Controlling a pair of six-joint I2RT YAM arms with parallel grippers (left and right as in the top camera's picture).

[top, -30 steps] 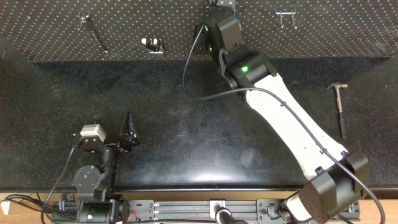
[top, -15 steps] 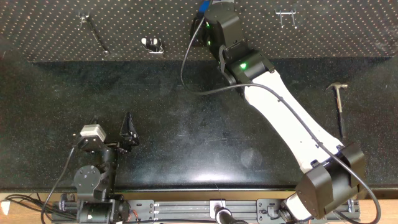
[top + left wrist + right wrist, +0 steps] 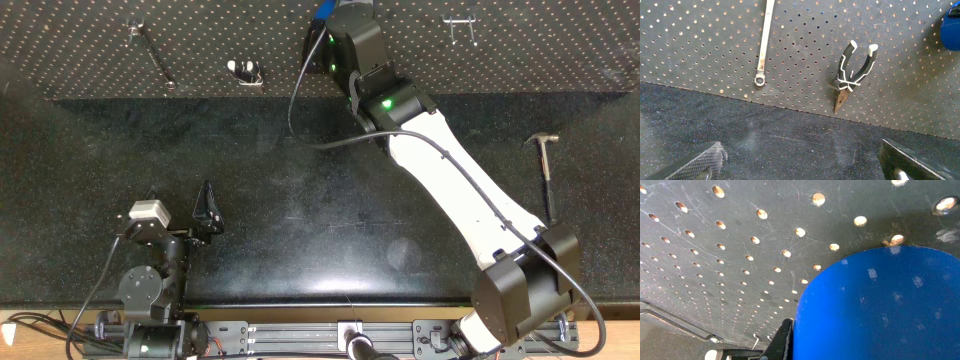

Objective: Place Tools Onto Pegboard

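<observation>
Top: wrench (image 3: 152, 55) and pliers (image 3: 244, 71) hung on the far pegboard (image 3: 560, 50); the hammer (image 3: 546, 170) lay unplaced on the bench (image 3: 300, 200), right. Left wrist: the left tool (image 3: 805, 165) gaped wide, empty. Right wrist: the right tool (image 3: 867, 351) held a blue object (image 3: 880, 295) against the pegboard.

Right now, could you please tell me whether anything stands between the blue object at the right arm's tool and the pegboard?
Nothing visible does. The blue object sits close up to the pegboard, with only bare holes around it; the pliers and wrench hang well off to its side.
</observation>
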